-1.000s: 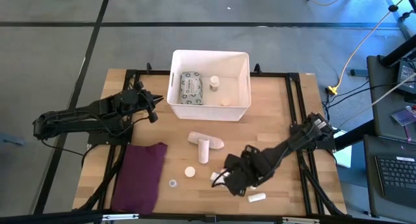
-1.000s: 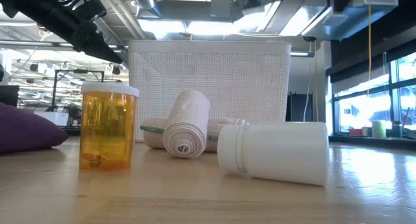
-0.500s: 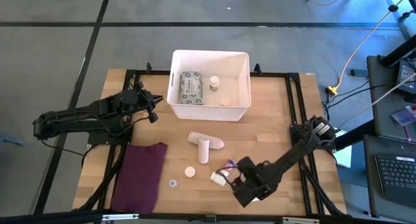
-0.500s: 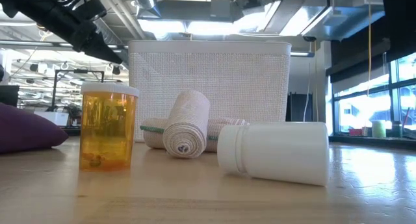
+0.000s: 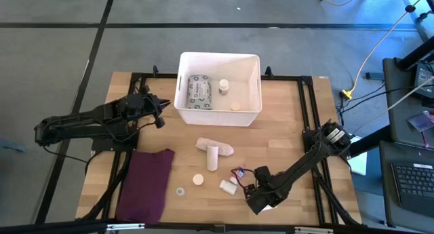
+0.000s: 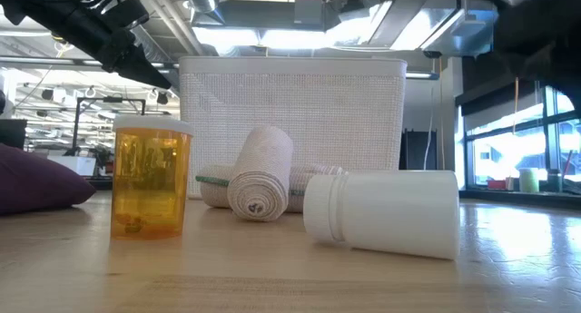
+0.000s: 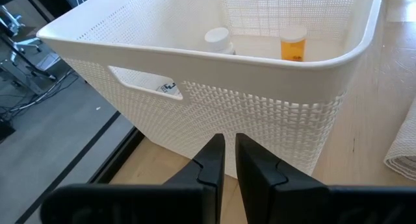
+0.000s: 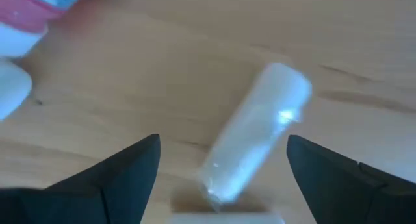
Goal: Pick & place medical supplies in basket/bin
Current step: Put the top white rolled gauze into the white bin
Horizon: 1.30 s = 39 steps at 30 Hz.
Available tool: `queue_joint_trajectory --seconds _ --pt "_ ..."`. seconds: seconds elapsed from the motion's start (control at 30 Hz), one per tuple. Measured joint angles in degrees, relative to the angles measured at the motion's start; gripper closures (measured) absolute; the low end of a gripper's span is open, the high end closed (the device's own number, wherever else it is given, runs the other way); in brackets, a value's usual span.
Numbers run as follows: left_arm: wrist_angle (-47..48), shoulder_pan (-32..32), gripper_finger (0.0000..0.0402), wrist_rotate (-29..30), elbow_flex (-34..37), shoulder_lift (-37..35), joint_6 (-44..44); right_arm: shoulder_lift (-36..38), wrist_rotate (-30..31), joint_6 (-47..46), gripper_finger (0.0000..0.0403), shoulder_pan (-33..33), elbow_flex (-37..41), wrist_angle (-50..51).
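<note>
White perforated plastic tub [image 5: 218, 105] on pale wood-plank table [image 5: 291, 125].

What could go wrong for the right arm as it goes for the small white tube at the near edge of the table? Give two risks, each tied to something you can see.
1. The white tube lies slanted between the open right gripper fingers; closing now might pinch it off-centre, so it rolls or twists away.
2. The white bottle lies close beside the right arm and could get knocked as the arm moves.

The left gripper waits, shut, beside the basket.

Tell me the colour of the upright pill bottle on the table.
Translucent amber with a white cap: the pill bottle shows best in the low view.
</note>
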State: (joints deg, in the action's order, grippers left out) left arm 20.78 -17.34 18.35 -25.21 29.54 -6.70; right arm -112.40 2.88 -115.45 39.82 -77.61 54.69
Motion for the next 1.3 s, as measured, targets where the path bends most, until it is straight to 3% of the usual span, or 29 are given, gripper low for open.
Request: queue_joint_trajectory --seconds 0.37,0.83,1.07,1.2,1.3 --pt "0.0 0.0 0.037 0.0 0.0 0.0 0.1 0.3 -1.3 2.9 0.0085 -1.9 6.9 -5.0" --pt "0.0 0.0 0.037 0.0 0.0 0.0 0.1 0.1 -6.0 15.5 0.0278 -4.1 6.4 -6.5" --pt "0.0 0.0 0.037 0.0 0.0 0.0 0.0 -0.3 -6.0 20.6 0.0358 -4.1 -1.9 5.4" --pt "0.0 0.0 0.037 0.0 0.0 0.0 -0.1 -0.3 -1.4 22.8 0.0359 -4.1 -8.9 17.3" --pt "0.0 0.0 0.037 0.0 0.0 0.0 -0.1 -0.3 6.0 26.2 0.0349 -4.1 -14.6 24.1"
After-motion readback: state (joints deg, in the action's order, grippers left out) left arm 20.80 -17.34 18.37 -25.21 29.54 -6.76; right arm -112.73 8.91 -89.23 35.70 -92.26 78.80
